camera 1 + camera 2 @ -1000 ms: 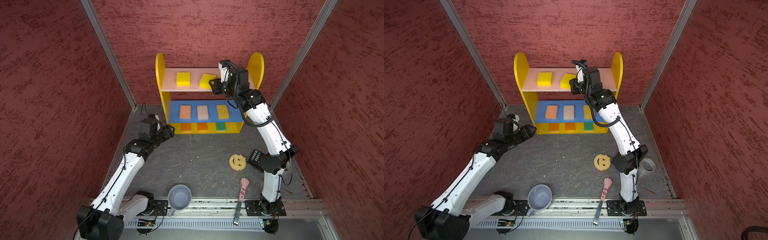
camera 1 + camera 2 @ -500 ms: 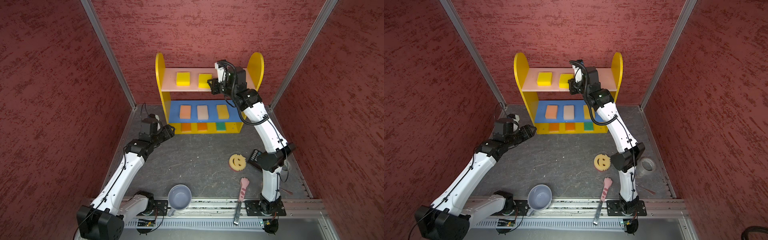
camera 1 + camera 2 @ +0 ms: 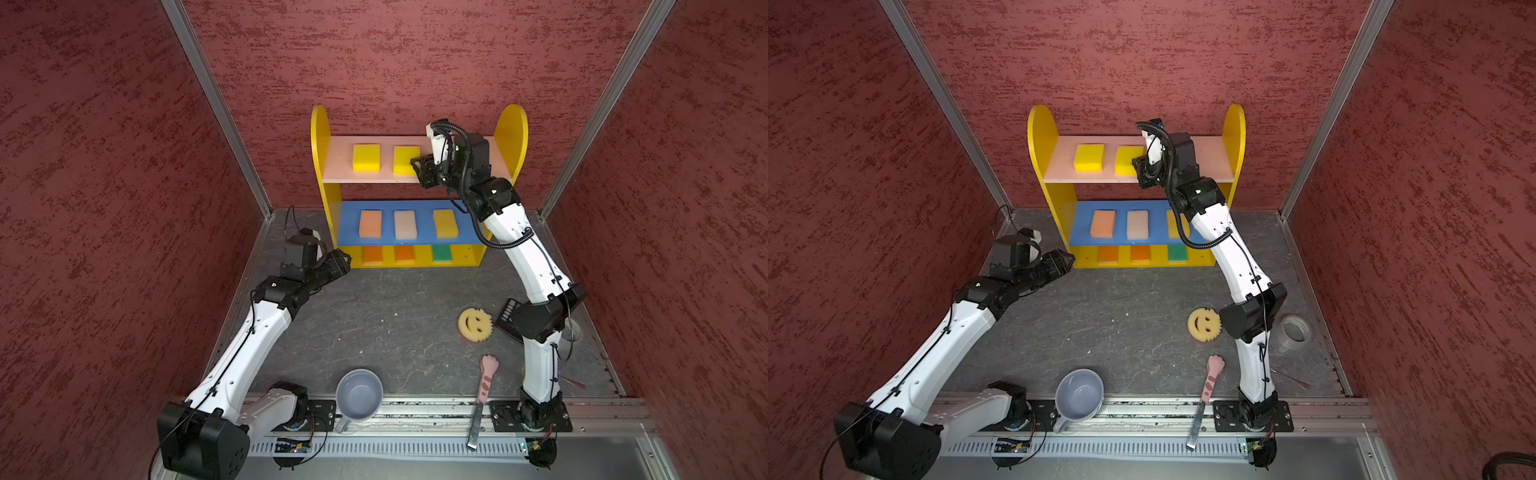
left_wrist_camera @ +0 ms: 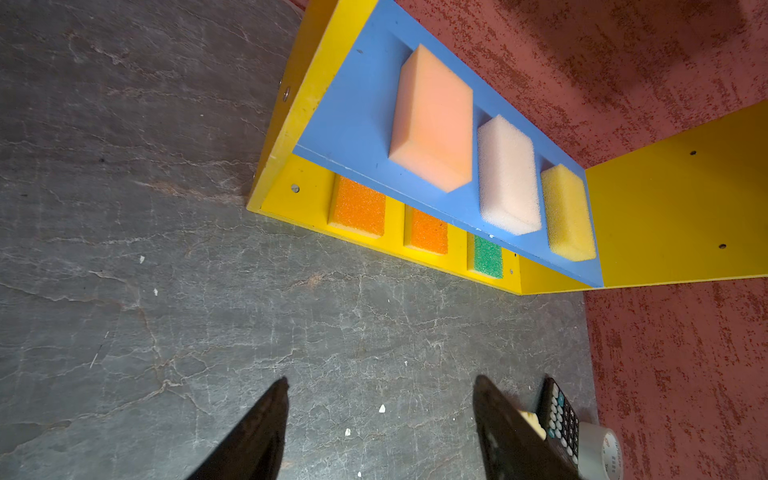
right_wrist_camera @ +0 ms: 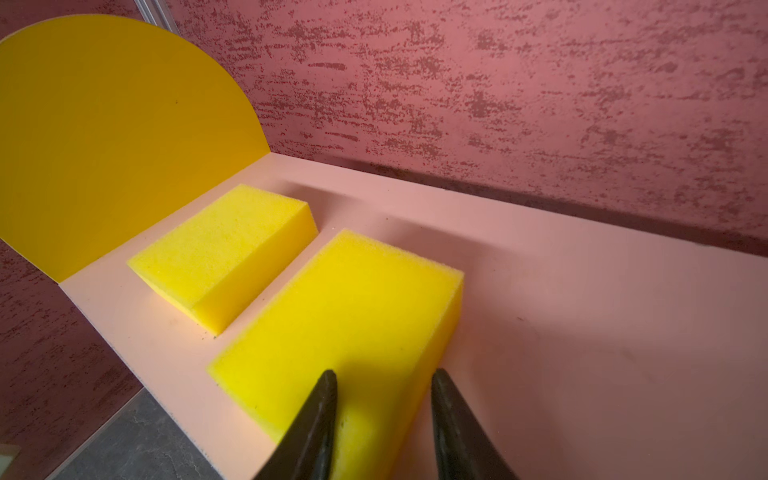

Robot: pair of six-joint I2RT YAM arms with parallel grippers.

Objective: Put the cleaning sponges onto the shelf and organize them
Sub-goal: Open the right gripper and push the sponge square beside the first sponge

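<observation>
The left gripper (image 4: 378,380) hung with jaws apart, empty, over the grey floor (image 3: 386,316) by the shelf (image 3: 320,137). On its pink top board (image 5: 582,332) the right gripper (image 5: 384,371) stood parted above a yellow sponge (image 5: 345,299) lying flat, gripping nothing. The round smiley sponge (image 3: 475,322) lay well below it, in front of the shelf, beside the right arm's elbow (image 3: 536,320). That arm looked nearer, with bare board to the right.

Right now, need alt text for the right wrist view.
The right gripper hangs with jaws parted over the near end of the nearer yellow sponge, which lies flat on the shelf's pink top board. The farther yellow sponge lies beside it, by the yellow side panel; a mottled red wall stands behind.
</observation>
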